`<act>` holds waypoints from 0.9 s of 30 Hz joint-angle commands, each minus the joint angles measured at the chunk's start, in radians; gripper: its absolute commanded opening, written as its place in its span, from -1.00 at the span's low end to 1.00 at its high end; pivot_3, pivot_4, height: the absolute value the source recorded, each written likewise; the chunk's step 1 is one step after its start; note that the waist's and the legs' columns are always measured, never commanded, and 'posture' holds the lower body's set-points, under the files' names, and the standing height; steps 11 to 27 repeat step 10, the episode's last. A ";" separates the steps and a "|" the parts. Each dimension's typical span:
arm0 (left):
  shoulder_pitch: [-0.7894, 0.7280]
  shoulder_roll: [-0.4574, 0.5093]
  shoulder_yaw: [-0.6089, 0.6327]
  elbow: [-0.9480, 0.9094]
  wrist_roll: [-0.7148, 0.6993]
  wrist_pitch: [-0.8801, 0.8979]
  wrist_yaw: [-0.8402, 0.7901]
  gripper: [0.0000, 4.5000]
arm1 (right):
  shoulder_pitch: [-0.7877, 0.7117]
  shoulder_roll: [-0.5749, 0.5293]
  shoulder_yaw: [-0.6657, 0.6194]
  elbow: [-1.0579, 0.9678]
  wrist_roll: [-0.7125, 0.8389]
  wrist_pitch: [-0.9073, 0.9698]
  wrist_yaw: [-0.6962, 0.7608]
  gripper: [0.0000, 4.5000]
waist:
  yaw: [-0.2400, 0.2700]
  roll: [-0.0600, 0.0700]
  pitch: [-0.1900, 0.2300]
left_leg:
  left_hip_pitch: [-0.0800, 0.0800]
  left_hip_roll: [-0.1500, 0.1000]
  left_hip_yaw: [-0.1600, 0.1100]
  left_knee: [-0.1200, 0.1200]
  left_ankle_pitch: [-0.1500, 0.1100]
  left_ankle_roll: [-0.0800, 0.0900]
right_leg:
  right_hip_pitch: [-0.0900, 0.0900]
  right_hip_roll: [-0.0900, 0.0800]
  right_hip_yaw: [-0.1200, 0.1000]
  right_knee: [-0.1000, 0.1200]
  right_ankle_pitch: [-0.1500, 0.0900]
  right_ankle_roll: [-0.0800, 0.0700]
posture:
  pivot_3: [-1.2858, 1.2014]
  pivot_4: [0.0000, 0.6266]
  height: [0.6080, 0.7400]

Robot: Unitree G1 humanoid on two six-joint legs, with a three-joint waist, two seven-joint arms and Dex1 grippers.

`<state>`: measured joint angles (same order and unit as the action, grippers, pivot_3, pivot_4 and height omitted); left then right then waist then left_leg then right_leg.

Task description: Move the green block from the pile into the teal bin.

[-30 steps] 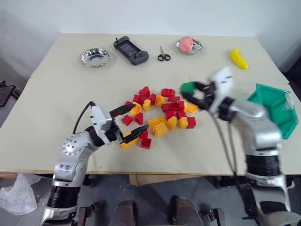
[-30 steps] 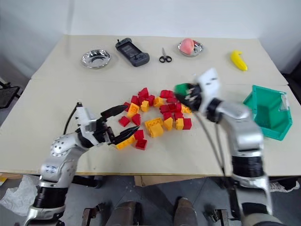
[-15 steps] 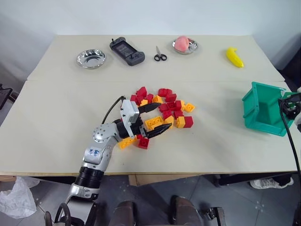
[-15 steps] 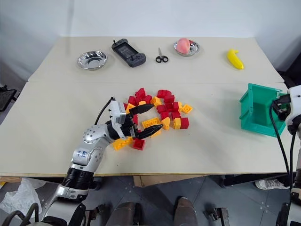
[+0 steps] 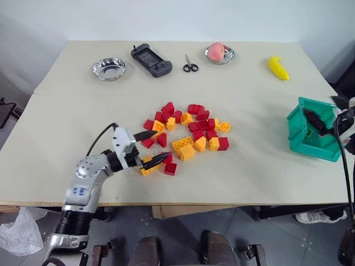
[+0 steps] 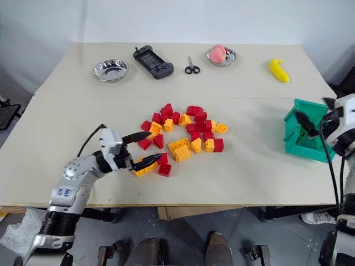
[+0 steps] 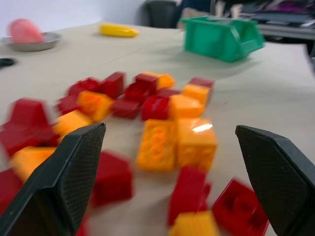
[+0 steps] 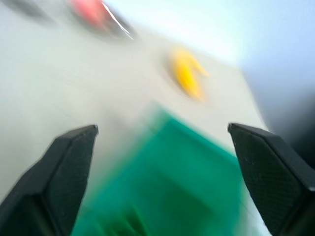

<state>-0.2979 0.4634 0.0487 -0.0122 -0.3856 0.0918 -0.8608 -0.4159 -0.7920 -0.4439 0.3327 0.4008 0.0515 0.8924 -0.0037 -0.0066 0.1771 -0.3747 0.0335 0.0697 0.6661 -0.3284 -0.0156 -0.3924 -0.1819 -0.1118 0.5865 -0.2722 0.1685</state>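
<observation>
The pale table (image 5: 66, 127) meets a white wall; the bin (image 5: 316, 136) sits at the table's right edge, opening facing the right gripper (image 6: 313, 119), fingers spread. The left gripper (image 5: 150, 148), also spread, flanks the pile (image 5: 186, 133). I can see the green block in the bin.

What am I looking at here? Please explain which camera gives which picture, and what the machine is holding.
This is a humanoid robot with two arms. Two pictures come from its head, looking down on a table; two come from its wrists, looking between its black fingers. On the table lie a pile of red and yellow bricks, two steel bowls, a game controller, scissors and a banana. The left gripper is open beside the pile, holding nothing. The right gripper is open over the teal bin, also holding nothing.
</observation>
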 commanded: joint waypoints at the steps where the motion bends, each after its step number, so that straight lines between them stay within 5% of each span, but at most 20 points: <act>1: 0.071 0.042 0.081 -0.053 0.024 -0.074 0.028 1.00 | 0.132 0.033 0.065 -0.234 0.124 0.091 0.137 0.99 | 0.002 0.000 0.000 | 0.000 0.000 0.000 0.000 0.000 0.000 | 0.000 0.000 0.000 0.000 0.000 0.000 | 0.03 -0.52 1.00; 4: 0.165 0.082 0.133 -0.087 0.017 -0.079 0.031 1.00 | 0.273 0.043 0.158 -0.359 0.120 0.042 0.261 0.99 | 0.006 0.000 0.000 | 0.000 0.000 -0.001 0.000 0.000 0.000 | 0.000 0.000 0.000 0.000 0.000 0.000 | 0.03 -0.52 1.00; 9: 0.309 0.117 0.208 -0.135 0.018 -0.115 0.038 1.00 | 0.391 0.110 0.203 -0.368 0.058 -0.091 0.261 0.99 | 0.006 0.000 0.000 | 0.000 0.000 -0.001 0.002 -0.001 0.001 | 0.001 -0.001 0.000 0.000 0.000 0.000 | 0.03 -0.52 1.00; 27: 0.322 0.119 0.218 -0.142 0.014 -0.116 0.040 1.00 | 0.395 0.120 0.201 -0.357 0.050 -0.110 0.250 0.99 | 0.006 0.000 0.000 | 0.000 0.000 -0.001 0.002 -0.001 0.001 | 0.001 -0.001 0.000 0.001 0.000 0.000 | 0.03 -0.52 1.00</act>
